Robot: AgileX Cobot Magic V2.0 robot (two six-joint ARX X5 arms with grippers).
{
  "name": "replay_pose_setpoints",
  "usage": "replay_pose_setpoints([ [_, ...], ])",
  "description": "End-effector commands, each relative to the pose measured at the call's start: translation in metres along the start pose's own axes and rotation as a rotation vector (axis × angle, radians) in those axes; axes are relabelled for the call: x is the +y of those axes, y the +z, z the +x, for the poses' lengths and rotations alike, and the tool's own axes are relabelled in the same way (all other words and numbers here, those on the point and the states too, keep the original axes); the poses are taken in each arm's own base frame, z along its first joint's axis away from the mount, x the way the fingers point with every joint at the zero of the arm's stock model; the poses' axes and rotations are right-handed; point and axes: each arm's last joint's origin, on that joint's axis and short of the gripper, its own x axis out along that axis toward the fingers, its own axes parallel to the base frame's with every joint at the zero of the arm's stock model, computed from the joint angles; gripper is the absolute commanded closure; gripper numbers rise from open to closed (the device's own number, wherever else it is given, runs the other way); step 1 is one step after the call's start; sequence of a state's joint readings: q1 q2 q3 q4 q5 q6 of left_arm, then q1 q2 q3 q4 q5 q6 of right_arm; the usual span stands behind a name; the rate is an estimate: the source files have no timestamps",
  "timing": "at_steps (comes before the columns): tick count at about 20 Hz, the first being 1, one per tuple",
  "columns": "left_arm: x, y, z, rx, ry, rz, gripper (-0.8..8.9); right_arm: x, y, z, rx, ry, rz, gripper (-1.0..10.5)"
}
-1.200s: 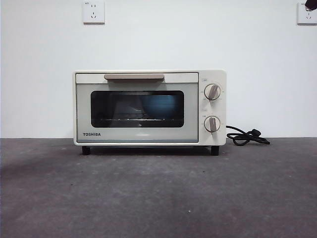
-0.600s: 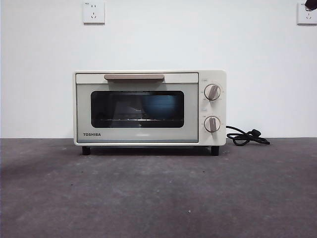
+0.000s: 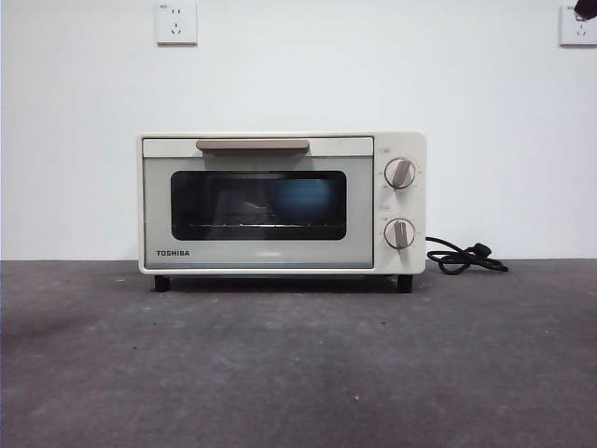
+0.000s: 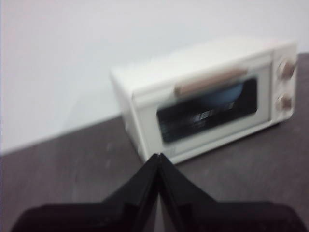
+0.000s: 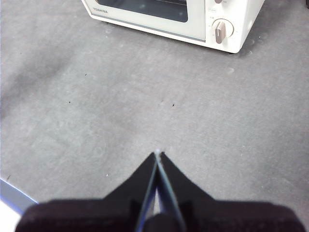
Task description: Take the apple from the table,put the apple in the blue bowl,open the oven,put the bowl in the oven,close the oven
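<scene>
Oven (image 3: 282, 203) is seen standing shut on the grey table (image 3: 298, 364), toward its back by the wall. Behind the dark glass door a blue bowl (image 3: 306, 198) is glimpsed. Well apart from the oven, the left gripper (image 4: 158, 157) and right gripper (image 5: 157, 153) are held above the table, jaws pressed together, grasping nothing.

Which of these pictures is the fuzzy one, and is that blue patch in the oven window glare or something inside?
The left wrist view is blurred throughout; the front and right wrist views are sharp. Behind the oven door glass, the blue patch in the front view matches a rounded blue shape in the left wrist view, likely the blue bowl, not glare.
</scene>
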State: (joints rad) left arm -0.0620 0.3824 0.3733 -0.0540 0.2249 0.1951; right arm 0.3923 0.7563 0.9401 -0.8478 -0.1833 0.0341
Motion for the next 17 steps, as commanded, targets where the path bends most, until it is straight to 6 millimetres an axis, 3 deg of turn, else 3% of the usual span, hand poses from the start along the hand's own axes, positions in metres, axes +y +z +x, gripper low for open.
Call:
replay_pose_setpoints([
  [1,-0.006,-0.033,-0.005,0.008,0.054,-0.064,8.17,0.000,-0.002,0.002,0.006,-0.001,0.008,9.5],
  [4,-0.011,-0.055,-0.014,-0.020,0.121,-0.062,8.17,0.000,-0.002,0.002,0.006,-0.001,0.009,9.5],
  [12,-0.013,-0.071,-0.021,0.091,0.188,-0.062,8.17,0.000,-0.002,0.002,0.006,-0.001,0.008,9.5],
  [17,-0.017,-0.097,-0.017,0.120,0.181,-0.115,8.17,0.000,-0.002,0.002,0.006,-0.001,0.009,9.5],
])
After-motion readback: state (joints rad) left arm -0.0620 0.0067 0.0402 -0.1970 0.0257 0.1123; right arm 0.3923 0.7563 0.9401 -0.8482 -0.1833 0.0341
